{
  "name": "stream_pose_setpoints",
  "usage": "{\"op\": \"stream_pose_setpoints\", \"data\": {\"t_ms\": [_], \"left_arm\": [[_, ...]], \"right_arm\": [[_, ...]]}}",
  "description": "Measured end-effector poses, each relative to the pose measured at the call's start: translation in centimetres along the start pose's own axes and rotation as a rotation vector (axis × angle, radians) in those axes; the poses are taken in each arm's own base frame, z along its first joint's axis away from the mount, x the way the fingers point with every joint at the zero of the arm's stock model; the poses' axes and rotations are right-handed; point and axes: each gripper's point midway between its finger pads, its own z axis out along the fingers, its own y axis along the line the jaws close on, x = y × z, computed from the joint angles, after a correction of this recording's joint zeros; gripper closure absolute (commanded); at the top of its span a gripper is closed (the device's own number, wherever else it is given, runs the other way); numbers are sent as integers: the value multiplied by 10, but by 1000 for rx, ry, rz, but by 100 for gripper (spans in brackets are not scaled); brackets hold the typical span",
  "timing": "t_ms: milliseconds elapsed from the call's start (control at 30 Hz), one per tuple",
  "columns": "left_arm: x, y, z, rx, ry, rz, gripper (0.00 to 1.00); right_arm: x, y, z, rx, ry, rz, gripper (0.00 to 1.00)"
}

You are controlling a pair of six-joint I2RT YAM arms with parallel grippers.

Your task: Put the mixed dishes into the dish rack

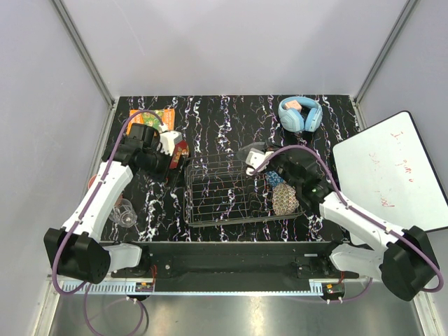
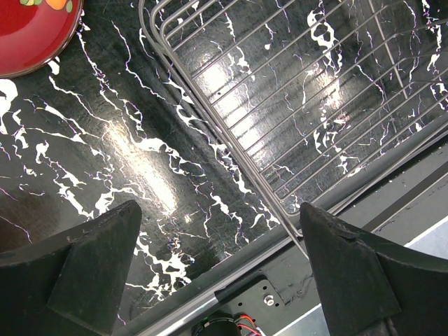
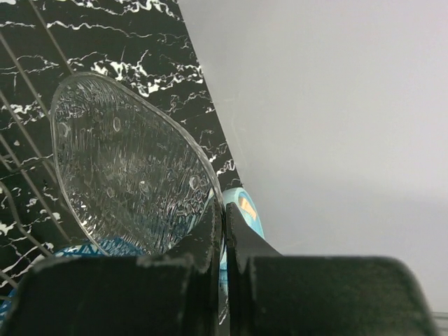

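My right gripper (image 3: 224, 210) was pinched shut on the rim of the clear glass bowl (image 3: 126, 168), holding it on edge over the dish rack (image 1: 217, 199), presumably to slot it upright; my left gripper (image 2: 218, 210) hung wide open beside the rack, near the red plate (image 2: 28, 35)

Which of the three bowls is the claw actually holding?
The clear glass bowl: the right claw is shut on its rim, and you can see through it. The blue patterned bowl and beige patterned bowl are opaque and lie free.
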Motion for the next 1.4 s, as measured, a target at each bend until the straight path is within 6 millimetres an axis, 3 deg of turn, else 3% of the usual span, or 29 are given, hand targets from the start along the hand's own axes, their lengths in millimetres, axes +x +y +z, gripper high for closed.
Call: {"op": "stream_pose_setpoints", "data": {"t_ms": [200,500,900,933,1233,1267,1400], "left_arm": [[0,0,0,0,0,0,1],[0,0,0,0,0,0,1],[0,0,0,0,0,0,1],[0,0,0,0,0,0,1],[0,0,0,0,0,1,1],[0,0,0,0,0,1,1],[0,0,0,0,0,1,1]], "right_arm": [[7,12,-1,-21,12,28,100],[6,14,-4,-18,9,66,100],[29,54,3,-111,72,107,100],[29,56,3,-113,74,113,94],[40,73,0,-127,114,209,77],[42,74,0,-125,123,221,67],[45,75,-2,-107,146,267,56]]}}
